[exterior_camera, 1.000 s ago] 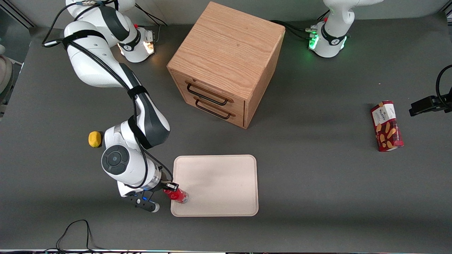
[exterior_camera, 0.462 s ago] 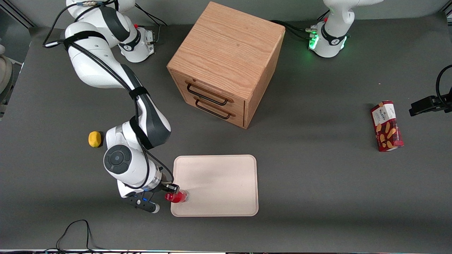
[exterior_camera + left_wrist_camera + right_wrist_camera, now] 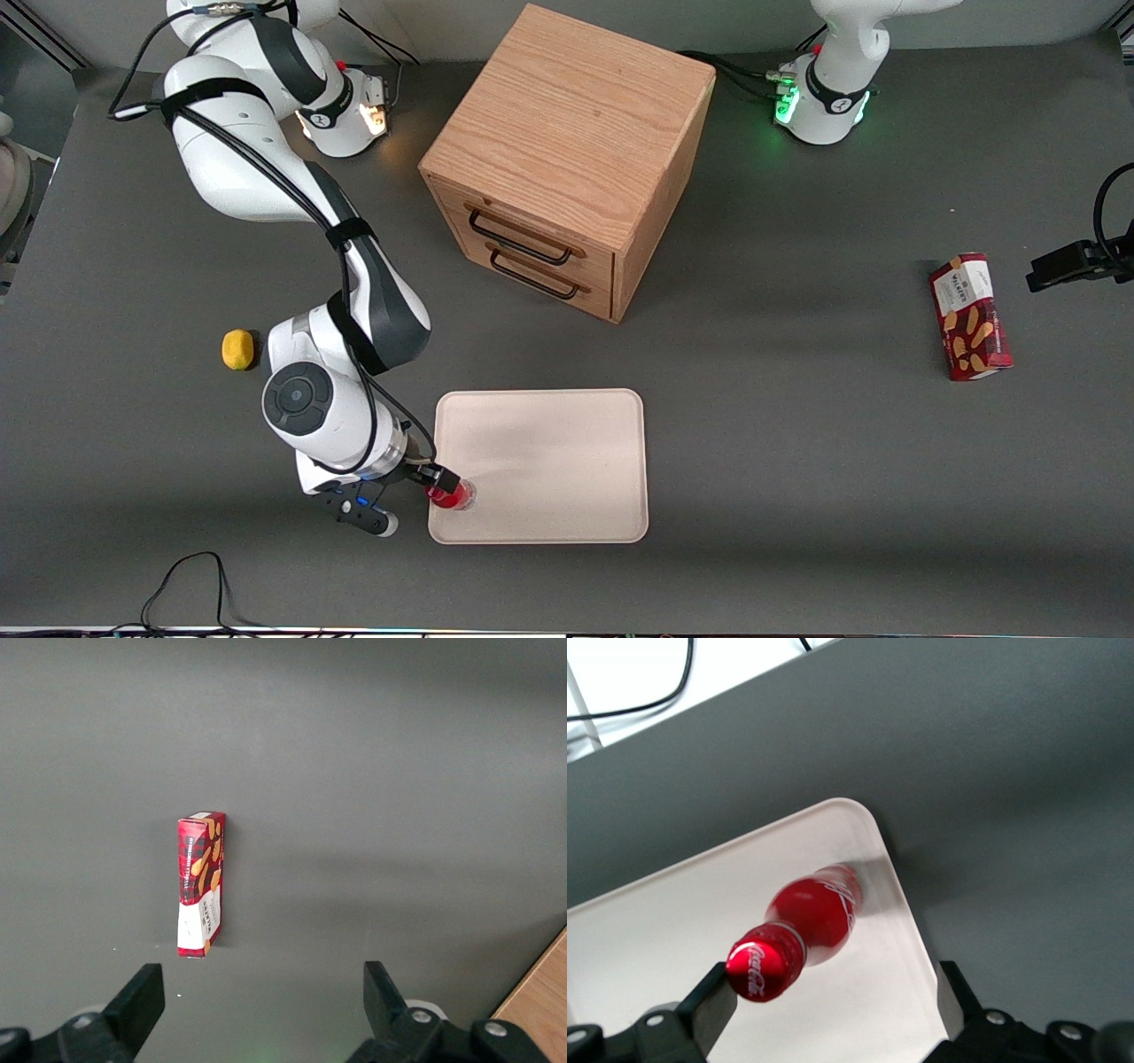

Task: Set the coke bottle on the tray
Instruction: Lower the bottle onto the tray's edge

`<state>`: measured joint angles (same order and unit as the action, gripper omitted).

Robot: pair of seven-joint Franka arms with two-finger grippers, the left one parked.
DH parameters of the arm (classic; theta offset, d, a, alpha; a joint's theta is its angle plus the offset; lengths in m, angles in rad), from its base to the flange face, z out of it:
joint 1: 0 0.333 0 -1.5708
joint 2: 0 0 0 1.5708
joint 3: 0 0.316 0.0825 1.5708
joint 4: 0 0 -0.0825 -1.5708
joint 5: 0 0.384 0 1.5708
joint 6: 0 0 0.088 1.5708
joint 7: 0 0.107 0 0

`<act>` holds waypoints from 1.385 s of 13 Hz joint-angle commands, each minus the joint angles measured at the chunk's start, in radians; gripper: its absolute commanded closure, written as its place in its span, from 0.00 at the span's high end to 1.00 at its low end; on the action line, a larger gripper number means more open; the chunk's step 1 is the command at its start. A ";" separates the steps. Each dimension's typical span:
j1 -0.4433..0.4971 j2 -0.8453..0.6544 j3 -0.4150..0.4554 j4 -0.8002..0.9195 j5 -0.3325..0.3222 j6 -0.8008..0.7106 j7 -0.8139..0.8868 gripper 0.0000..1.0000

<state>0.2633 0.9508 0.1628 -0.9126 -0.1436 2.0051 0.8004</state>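
Note:
The coke bottle (image 3: 451,495) stands upright on the cream tray (image 3: 549,461), in the tray's corner nearest the front camera at the working arm's end. In the right wrist view the red bottle (image 3: 815,912) rises from the tray (image 3: 664,912), close to its rounded corner. My gripper (image 3: 833,985) is open around it. The red cap is up against one finger (image 3: 713,992), while the other finger (image 3: 952,992) stands well apart from it. In the front view the gripper (image 3: 438,486) sits just above the bottle's top.
A wooden drawer cabinet (image 3: 567,159) stands farther from the camera than the tray. A small yellow object (image 3: 237,348) lies beside the working arm. A dark red snack box (image 3: 970,316) lies toward the parked arm's end. A black cable (image 3: 190,576) loops near the table's front edge.
The bottle has gone from tilted to upright on the tray's corner. The wrist has shifted slightly nearer the tray.

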 commanded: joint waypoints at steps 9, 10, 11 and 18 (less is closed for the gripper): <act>0.017 0.019 -0.009 0.035 -0.025 0.011 0.078 1.00; 0.019 0.017 -0.009 0.035 -0.025 0.009 0.091 1.00; 0.027 0.014 -0.011 0.037 -0.025 0.004 0.092 1.00; 0.024 -0.096 -0.003 0.031 -0.016 -0.173 0.137 1.00</act>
<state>0.2857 0.9103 0.1628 -0.8716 -0.1439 1.9023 0.9069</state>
